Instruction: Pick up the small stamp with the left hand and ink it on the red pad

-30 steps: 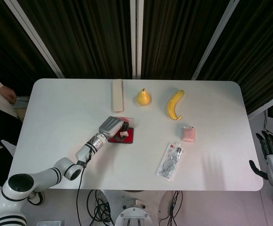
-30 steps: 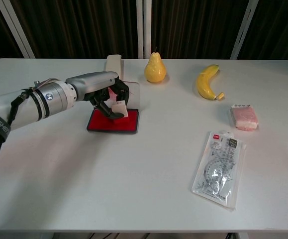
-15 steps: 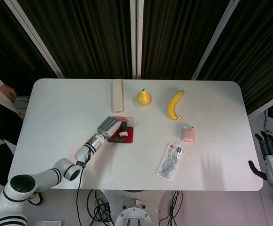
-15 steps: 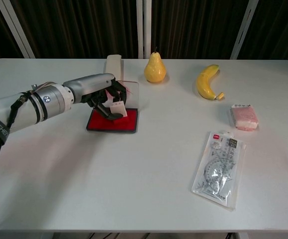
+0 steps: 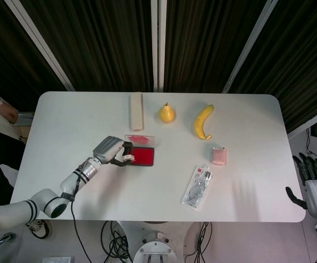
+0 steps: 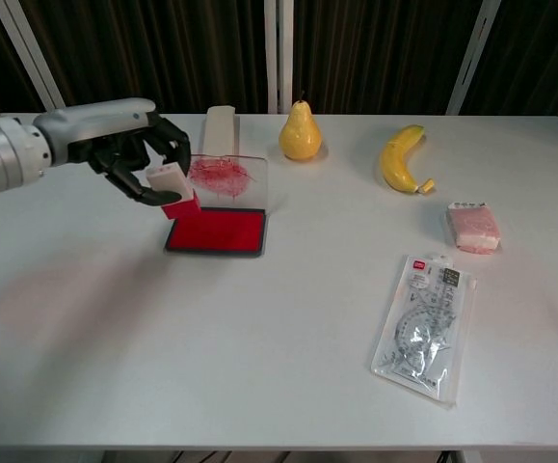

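One small stamp (image 6: 170,183) sits pinched in our left hand (image 6: 142,159), raised just left of the red pad (image 6: 217,231), while our right hand (image 5: 310,178) hangs with fingers apart.

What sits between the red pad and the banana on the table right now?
Nothing: the table is bare between the red pad and the banana in the head view. The pear stands behind that line.

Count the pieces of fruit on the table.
2: a pear at the far edge near the middle, and a banana to its right. None appears hidden.
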